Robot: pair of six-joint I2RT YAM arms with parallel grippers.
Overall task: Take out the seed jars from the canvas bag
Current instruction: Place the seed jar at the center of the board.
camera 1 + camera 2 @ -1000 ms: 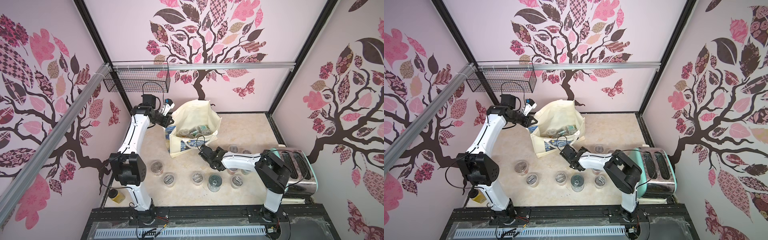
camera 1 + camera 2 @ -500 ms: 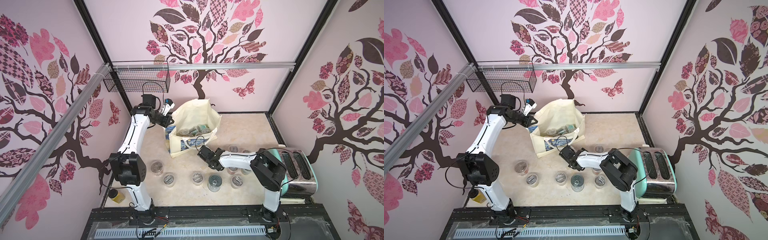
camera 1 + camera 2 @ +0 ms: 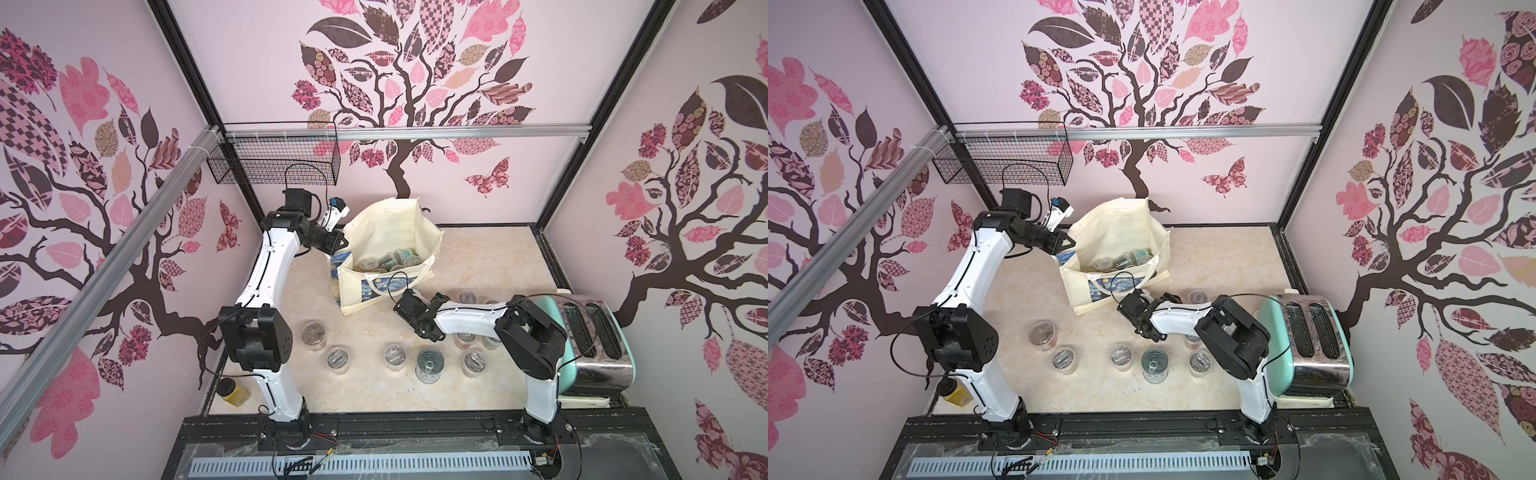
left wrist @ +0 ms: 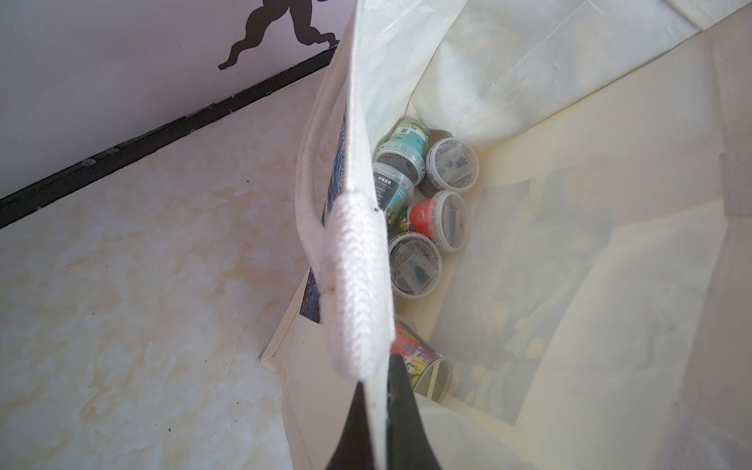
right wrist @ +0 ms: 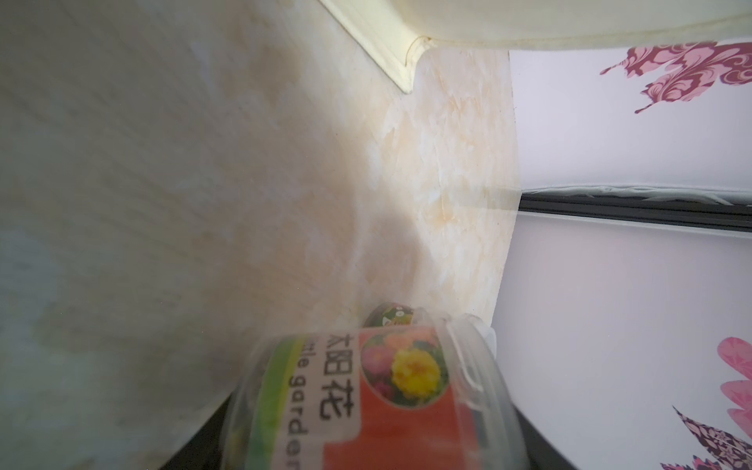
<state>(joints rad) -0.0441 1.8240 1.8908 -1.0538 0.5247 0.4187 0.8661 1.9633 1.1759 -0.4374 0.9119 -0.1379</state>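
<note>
On the cream marbled tabletop (image 3: 478,257), between pink walls (image 3: 415,62) printed with trees, the bag (image 3: 384,226) stood open with jars (image 3: 392,262) inside; other jars (image 3: 395,356) stood near it. The left pincer (image 3: 337,243) was clamped on the bag's rim; the right pincer (image 3: 426,330) gripped an orange-labelled jar (image 5: 366,398).

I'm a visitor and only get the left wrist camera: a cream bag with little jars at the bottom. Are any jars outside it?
Observer: Yes, in both top views several seed jars stand on the table in front of the canvas bag.
Operator: Where's the other arm?
Observer: The right gripper is outside the bag, low in front of it.
Operator: Carrying something?
Observer: The right wrist view shows an orange-labelled jar right at that gripper; gripped or not, I cannot tell.
</note>
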